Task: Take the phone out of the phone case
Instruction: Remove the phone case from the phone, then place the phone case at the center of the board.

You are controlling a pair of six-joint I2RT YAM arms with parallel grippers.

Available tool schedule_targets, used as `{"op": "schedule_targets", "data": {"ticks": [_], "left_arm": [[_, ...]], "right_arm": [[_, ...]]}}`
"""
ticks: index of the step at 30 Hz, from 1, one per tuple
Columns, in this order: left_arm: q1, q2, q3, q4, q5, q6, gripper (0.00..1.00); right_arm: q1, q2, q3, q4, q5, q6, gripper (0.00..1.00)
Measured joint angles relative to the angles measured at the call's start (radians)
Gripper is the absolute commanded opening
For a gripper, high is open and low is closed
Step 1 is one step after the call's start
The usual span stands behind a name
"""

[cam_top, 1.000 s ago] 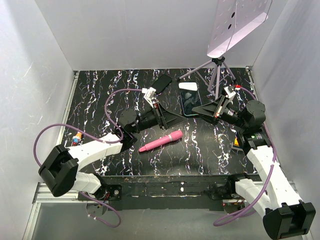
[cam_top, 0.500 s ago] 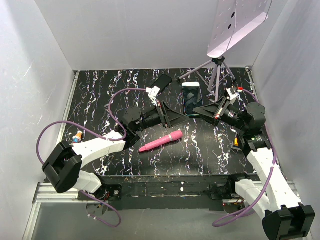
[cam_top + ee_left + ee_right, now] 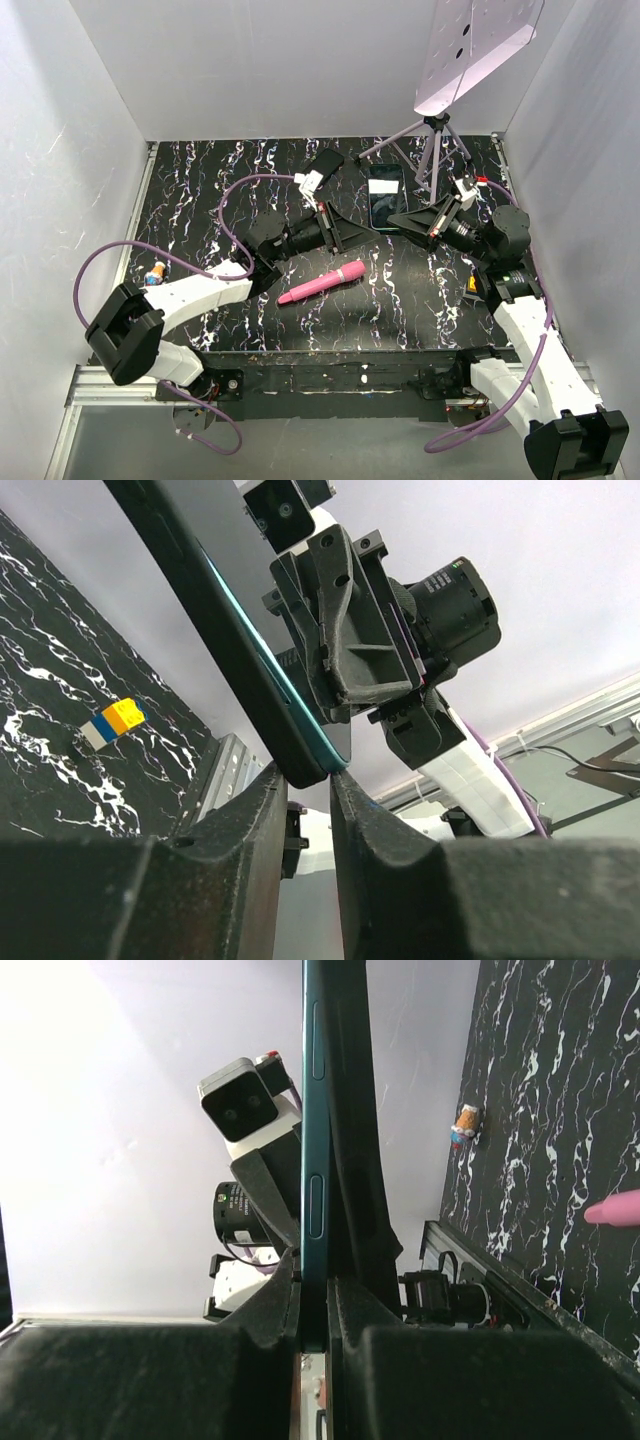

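- Top external view: the left tool (image 3: 360,232) is being set against the near-left corner of the phone (image 3: 385,197). The phone is being held up off the bench (image 3: 200,200) toward the back, between the two arms and just beside the tripod (image 3: 432,150).
- In the left wrist view, the left tool's fingers (image 3: 235,860) are being shown narrow, with the phone's lower corner sitting at the mouth of their gap. Whether that corner is actually being pinched cannot be told.
- In the right wrist view, the right tool (image 3: 313,1295) is being seen closed on the slab's teal rim, which is being judged to be the phone's own side. The slab is standing edge-on between its fingers.
- On progress, nothing is being counted as done. Phone and phone case are being seen as one slab, with no gap opened between them. A hold from both sides is being set up, and the whole separation is being judged as left to do.
- As for what is hidden, the phone's near end is being covered by both tools in the top external view.
- The slab's upper end is being cut off in both wrist views.
- Where the teal rim ends and the dark body begins is not being resolved, so which layer each tool is touching is being left uncertain.
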Motion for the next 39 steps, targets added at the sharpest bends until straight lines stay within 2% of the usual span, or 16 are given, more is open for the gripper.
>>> {"op": "schedule_targets", "data": {"ticks": [8,12,14,17,22,25,29,32,35,39], "left_arm": [[0.002,0.035,0.021,-0.001,-0.005,0.008,0.19],[0.003,0.037,0.021,0.005,-0.020,0.004,0.28],[0.007,0.055,0.033,0.010,-0.029,-0.004,0.28],[0.014,0.105,0.070,0.007,-0.032,-0.020,0.21],[0.038,0.177,0.111,0.007,-0.053,-0.057,0.00],[0.059,0.184,0.111,-0.030,-0.053,-0.064,0.00],[0.165,0.159,0.112,-0.217,-0.134,-0.034,0.00],[0.279,0.145,0.130,-0.407,-0.173,0.065,0.00],[0.408,0.155,0.217,-0.645,-0.182,0.219,0.00],[0.576,0.263,0.465,-0.909,-0.164,0.449,0.00]], "right_arm": [[-0.006,-0.009,-0.002,0.013,0.029,0.027,0.01],[-0.006,-0.009,-0.006,0.024,0.036,0.034,0.01],[-0.003,-0.011,-0.013,0.027,0.037,0.036,0.01],[0.002,-0.026,-0.033,0.037,0.044,0.036,0.01],[0.025,-0.042,-0.058,0.035,0.049,0.017,0.01],[0.034,-0.057,-0.058,0.001,0.055,-0.011,0.01],[0.064,-0.094,-0.058,-0.105,0.015,-0.081,0.01],[0.080,-0.121,-0.057,-0.192,-0.006,-0.142,0.01],[0.081,-0.165,-0.058,-0.306,-0.002,-0.222,0.01],[0.081,-0.213,-0.058,-0.451,0.014,-0.320,0.01]]}}
